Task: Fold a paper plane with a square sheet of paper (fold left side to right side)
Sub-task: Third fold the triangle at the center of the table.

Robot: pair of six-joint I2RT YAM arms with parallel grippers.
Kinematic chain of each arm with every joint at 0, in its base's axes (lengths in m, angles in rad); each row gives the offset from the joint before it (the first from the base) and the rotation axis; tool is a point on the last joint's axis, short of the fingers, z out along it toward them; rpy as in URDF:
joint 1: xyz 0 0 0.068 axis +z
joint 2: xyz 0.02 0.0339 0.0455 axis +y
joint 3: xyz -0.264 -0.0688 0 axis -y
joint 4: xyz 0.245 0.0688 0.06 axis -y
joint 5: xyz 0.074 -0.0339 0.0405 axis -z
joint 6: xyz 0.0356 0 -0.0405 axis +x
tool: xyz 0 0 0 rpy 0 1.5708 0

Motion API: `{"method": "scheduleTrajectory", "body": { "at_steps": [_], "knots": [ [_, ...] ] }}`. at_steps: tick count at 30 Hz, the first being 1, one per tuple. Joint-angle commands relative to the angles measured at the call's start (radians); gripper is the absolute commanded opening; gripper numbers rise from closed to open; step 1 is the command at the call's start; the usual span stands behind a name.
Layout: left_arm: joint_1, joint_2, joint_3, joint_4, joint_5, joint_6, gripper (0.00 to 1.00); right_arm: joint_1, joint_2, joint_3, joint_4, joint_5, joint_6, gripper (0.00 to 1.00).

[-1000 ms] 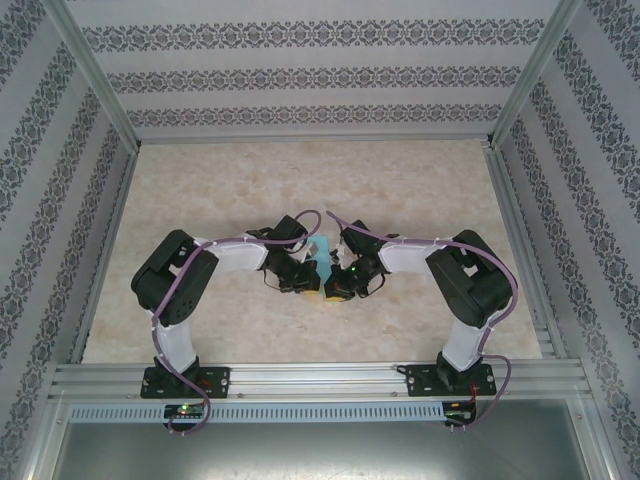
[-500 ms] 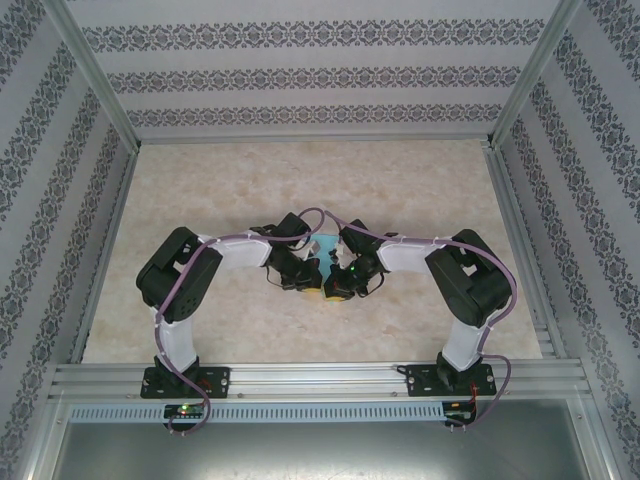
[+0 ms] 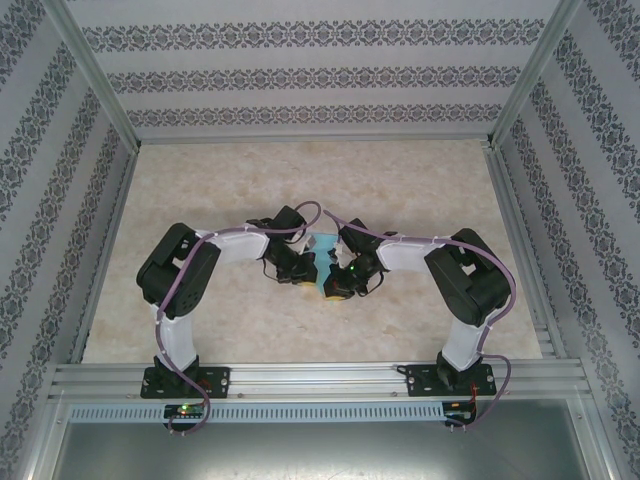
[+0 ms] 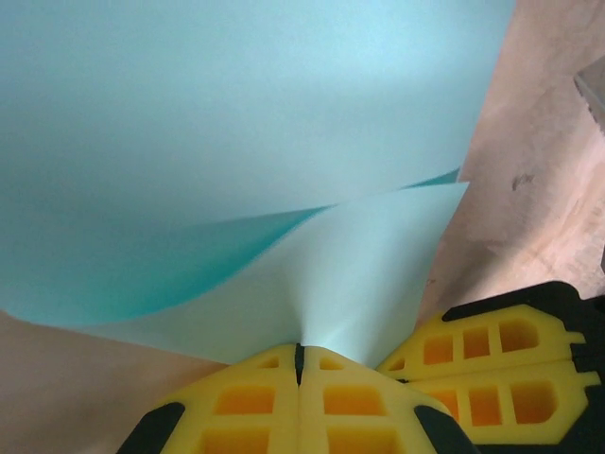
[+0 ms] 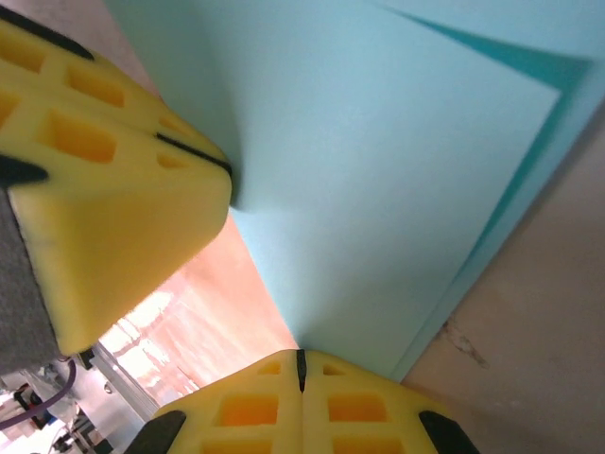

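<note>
The square sheet of paper (image 3: 322,254) is thin, plain, light turquoise-blue and lies just below the centre of the top view. In the left wrist view it bends over into two loose, curved layers, not pressed flat. The pale lower layer's corner points right. One edge is pinched in the left gripper (image 4: 299,354), another in the right gripper (image 5: 301,357) — both clamped tight
</note>
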Motion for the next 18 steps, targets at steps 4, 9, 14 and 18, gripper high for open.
{"method": "scheduleTrajectory", "body": {
  "at_steps": [4,9,14,18],
  "knots": [
    [0.078,0.046,0.046,-0.042,-0.12,0.058,0.0,0.003,0.047,-0.028,-0.134,0.157,-0.033,0.0],
    [0.12,0.068,0.05,-0.038,-0.124,0.069,0.0,0.002,0.042,-0.027,-0.149,0.156,-0.042,0.0],
    [0.14,0.062,0.042,-0.061,-0.15,0.099,0.0,-0.005,0.029,-0.032,-0.155,0.162,-0.044,0.0],
    [0.157,0.041,0.008,-0.048,-0.155,0.117,0.0,-0.013,0.02,-0.034,-0.158,0.158,-0.052,0.0]
  ]
}}
